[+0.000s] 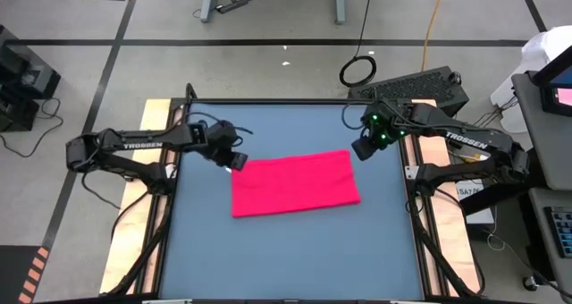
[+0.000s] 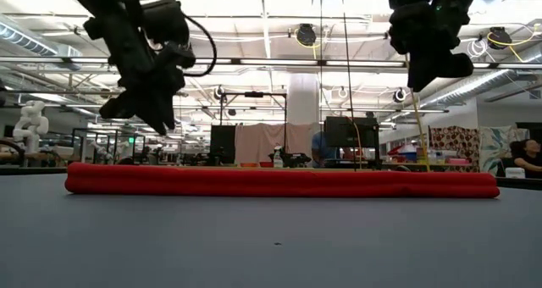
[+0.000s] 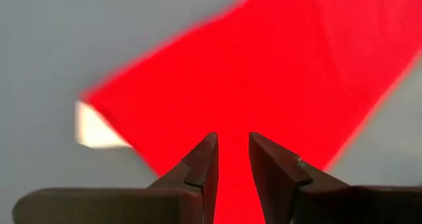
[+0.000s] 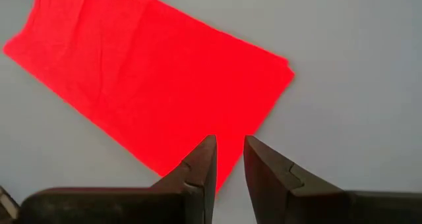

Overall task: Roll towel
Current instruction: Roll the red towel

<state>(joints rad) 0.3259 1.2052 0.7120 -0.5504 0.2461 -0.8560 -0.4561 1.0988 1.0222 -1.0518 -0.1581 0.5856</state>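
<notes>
The pinkish-red towel (image 1: 295, 183) lies spread flat on the blue tabletop (image 1: 295, 250), long side running left to right. It shows as a low red strip in the low view (image 2: 279, 182). A small white tag (image 3: 95, 125) sticks out at its far left corner. My left gripper (image 1: 231, 159) hangs in the air over that corner (image 2: 148, 110), fingers (image 3: 233, 141) a narrow gap apart with nothing between them. My right gripper (image 1: 365, 149) hangs higher over the far right corner (image 2: 440, 72), also with a narrow empty gap (image 4: 229, 145). Neither touches the towel (image 4: 145, 79).
Bare blue tabletop stretches from the towel to the table's near edge (image 1: 295, 291). Wooden strips (image 1: 134, 241) flank the table, with each arm's base at one side. A black case (image 1: 420, 89) and a cable loop (image 1: 357, 70) lie beyond the far edge.
</notes>
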